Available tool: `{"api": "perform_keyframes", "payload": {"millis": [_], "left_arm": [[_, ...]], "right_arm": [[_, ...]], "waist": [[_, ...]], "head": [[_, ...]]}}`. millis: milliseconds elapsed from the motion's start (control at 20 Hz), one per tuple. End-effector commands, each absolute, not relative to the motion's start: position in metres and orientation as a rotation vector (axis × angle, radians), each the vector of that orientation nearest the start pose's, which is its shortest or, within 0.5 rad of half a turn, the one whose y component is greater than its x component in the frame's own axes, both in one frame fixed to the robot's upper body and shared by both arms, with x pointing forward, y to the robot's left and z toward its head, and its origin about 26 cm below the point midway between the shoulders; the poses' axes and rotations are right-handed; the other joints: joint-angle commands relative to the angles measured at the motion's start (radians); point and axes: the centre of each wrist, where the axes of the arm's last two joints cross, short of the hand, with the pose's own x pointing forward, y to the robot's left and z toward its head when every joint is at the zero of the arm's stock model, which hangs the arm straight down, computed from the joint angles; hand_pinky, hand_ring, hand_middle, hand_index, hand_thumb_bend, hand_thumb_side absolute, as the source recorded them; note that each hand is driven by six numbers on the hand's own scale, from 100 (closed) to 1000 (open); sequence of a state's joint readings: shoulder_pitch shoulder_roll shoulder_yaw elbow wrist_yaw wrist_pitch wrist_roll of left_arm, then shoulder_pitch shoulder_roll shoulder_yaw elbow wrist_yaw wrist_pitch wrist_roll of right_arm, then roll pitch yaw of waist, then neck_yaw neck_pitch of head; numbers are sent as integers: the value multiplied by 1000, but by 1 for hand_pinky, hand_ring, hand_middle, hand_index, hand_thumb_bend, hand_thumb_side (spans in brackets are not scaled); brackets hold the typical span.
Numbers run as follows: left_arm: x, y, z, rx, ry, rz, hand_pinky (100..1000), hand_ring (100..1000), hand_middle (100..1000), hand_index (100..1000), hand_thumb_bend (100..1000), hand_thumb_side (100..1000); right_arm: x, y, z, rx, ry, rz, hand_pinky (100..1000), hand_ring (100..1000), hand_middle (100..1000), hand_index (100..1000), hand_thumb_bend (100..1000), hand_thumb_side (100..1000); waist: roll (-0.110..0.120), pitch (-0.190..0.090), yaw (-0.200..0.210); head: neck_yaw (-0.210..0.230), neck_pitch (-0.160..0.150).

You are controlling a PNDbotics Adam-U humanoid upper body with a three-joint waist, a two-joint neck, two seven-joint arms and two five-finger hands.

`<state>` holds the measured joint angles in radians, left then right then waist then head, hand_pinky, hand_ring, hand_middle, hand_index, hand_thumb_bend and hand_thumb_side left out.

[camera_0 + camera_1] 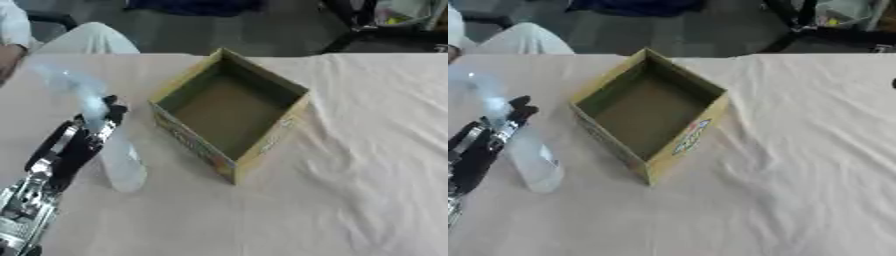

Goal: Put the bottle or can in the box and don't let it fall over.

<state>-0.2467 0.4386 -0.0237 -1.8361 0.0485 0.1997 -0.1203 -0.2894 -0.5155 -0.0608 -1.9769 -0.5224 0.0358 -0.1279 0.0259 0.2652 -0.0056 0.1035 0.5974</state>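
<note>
Bottle (109, 145), clear plastic, stands on the desk (350, 175) just left of the open box (229, 112), left robot hand (87, 132) curled round its side; my hand is at its neck, probably to lift it; right hand unseen.

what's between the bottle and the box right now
Nothing visible. The left hand is at the clear bottle, which stands on the table left of the open box. Only bare cloth lies between them, and the box is empty.
</note>
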Motion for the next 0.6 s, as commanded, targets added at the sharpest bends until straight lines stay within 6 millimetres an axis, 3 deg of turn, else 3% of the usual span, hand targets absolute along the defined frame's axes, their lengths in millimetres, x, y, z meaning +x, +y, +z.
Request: {"api": "perform_keyframes", "payload": {"millis": [50, 600], "left_arm": [[315, 293, 163, 180, -1826, -535, 1000, 1000, 1000, 810, 169, 718], [317, 293, 155, 158, -1785, -611, 1000, 1000, 1000, 801, 164, 749]], "right_arm": [[294, -306, 231, 105, -2219, 122, 1000, 1000, 977, 1000, 100, 470], [294, -305, 231, 104, -2222, 125, 1000, 1000, 977, 1000, 100, 470]], "waist": [[-2, -18, 1], [-6, -12, 1]], "head": [[-15, 16], [-32, 46]]}}
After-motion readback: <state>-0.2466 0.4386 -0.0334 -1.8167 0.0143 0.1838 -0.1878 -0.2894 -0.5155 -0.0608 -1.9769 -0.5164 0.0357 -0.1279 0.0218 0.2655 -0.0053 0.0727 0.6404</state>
